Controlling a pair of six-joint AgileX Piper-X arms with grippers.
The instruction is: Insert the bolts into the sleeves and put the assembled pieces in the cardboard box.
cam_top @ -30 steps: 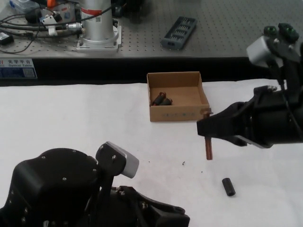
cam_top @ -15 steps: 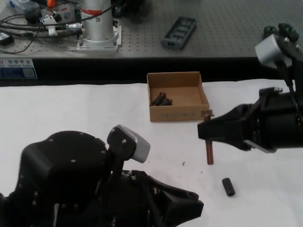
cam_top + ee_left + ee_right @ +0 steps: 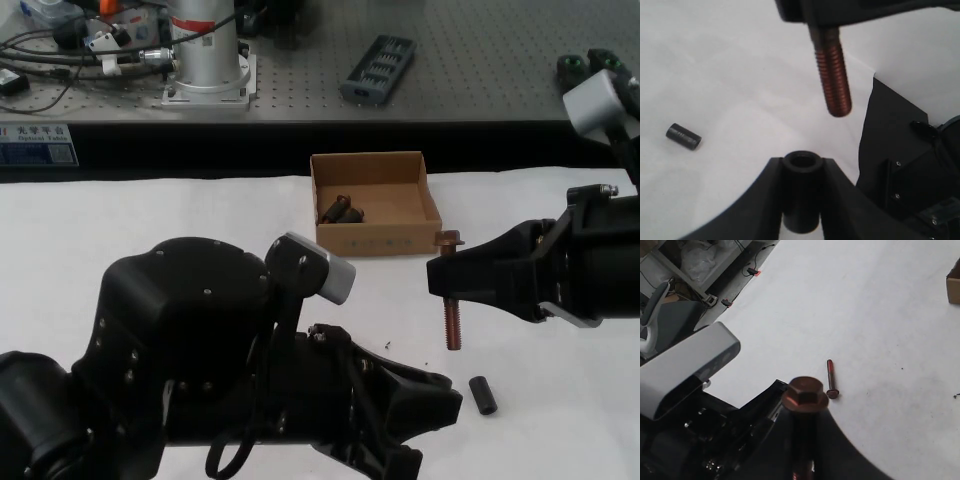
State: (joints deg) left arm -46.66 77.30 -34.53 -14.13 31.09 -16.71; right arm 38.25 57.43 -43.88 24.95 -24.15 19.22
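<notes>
Left claw: your left claw (image 3: 801, 212) is raised well above the near middle of the surface (image 3: 150, 220), with its fingers pressed against either side of a black sleeve (image 3: 801, 185).
Sleeve: it stands upright in that grip with its open mouth facing up.
Right claw: your right claw (image 3: 440, 277) comes in from the right and is clamped on a copper bolt (image 3: 452, 310) just under the head.
Bolt: it hangs straight down, head on top and threaded end at the bottom. The tip is above the surface, close over the mouth of the sleeve, but not touching it or inside it.
Loose sleeve: a second black sleeve, the loose sleeve (image 3: 483, 395), lies on its side on the white cover, near and just right of the hanging bolt.
Spare bolt: a spare bolt (image 3: 830, 380) lies flat on the surface, close beside the left arm.
Cardboard box: the cardboard box (image 3: 370, 240) sits open at the far middle of the surface, left of the right claw.
Box contents: two assembled pieces (image 3: 342, 211) lie together in its left part.
</notes>
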